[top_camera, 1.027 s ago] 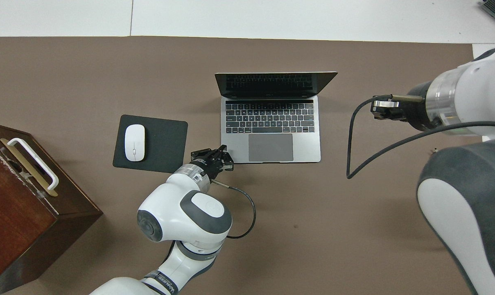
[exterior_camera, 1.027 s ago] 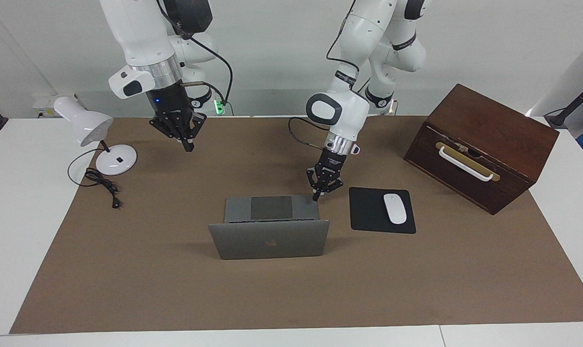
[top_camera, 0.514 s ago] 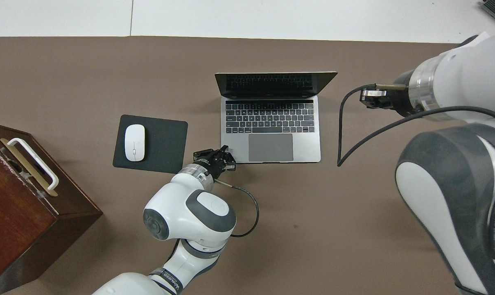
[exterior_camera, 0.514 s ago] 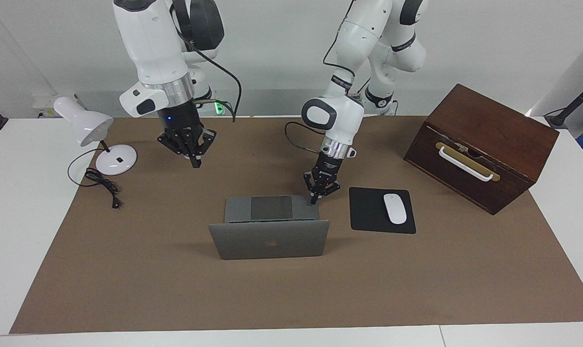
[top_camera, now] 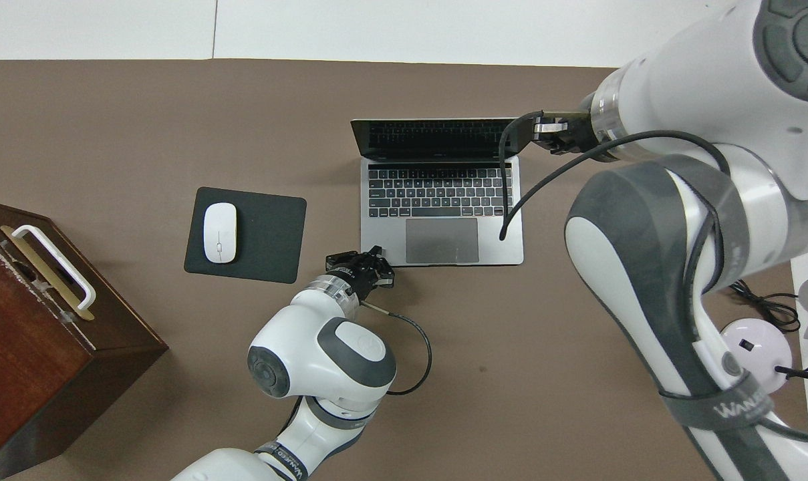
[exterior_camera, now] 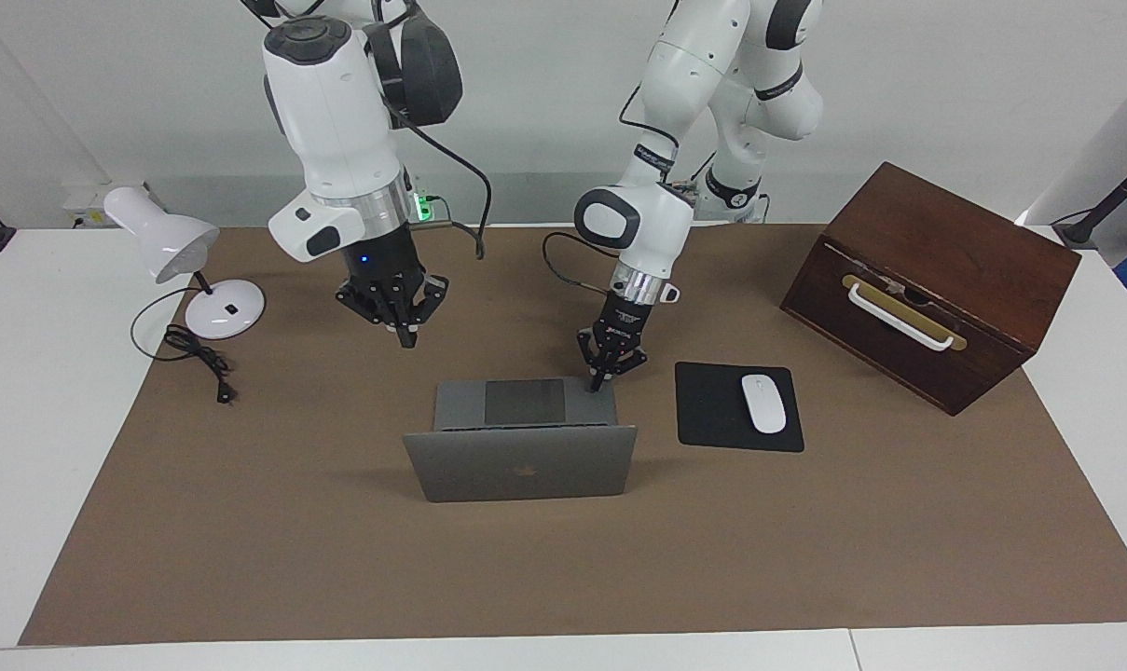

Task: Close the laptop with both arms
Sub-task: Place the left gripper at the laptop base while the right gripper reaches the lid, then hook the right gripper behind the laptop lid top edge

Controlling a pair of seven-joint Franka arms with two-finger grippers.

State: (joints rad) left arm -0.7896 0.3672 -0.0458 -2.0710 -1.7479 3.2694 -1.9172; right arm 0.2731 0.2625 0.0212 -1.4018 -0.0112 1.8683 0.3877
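The silver-grey laptop [exterior_camera: 524, 471] stands open in the middle of the brown mat, its lid with the apple logo turned away from the robots. Its keyboard deck [top_camera: 440, 194] faces them. My left gripper [exterior_camera: 598, 380] is shut, and its tip rests on the deck's corner nearest the robots, at the left arm's end; it also shows in the overhead view [top_camera: 380, 257]. My right gripper [exterior_camera: 405, 337] is shut and raised in the air. In the overhead view it [top_camera: 536, 125] is over the lid's corner at the right arm's end.
A black mouse pad [exterior_camera: 712, 415] with a white mouse [exterior_camera: 763, 403] lies beside the laptop toward the left arm's end. A dark wooden box [exterior_camera: 927, 280] stands further that way. A white desk lamp [exterior_camera: 167, 244] and its cable are at the right arm's end.
My right arm has swung from near the lamp toward the laptop and come lower. My left gripper has shifted slightly and come a little lower at the deck's corner.
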